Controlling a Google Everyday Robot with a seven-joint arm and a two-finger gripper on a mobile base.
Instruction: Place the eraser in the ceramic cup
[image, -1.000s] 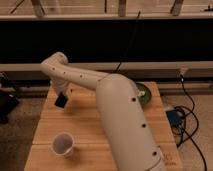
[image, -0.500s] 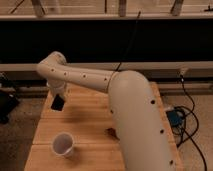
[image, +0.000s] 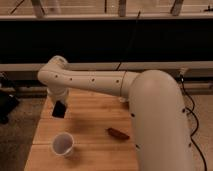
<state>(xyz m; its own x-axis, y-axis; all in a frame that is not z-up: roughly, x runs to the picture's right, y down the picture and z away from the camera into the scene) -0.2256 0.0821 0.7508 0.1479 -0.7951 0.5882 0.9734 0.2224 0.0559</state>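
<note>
The white ceramic cup (image: 63, 143) stands upright near the front left of the wooden table (image: 95, 125). My white arm reaches across from the right to the table's left side. The gripper (image: 58, 106) hangs from the arm's end, above and just behind the cup. The black eraser (image: 59, 109) is held at the gripper, tilted, in the air above the tabletop.
A brown oblong thing (image: 118, 133) lies on the table right of the cup. The arm's thick white link (image: 160, 120) fills the right side and hides that part of the table. A dark wall and rail run behind the table.
The arm has swung further left and forward, carrying the eraser towards the cup's side. The big link has moved right, uncovering the brown oblong thing.
</note>
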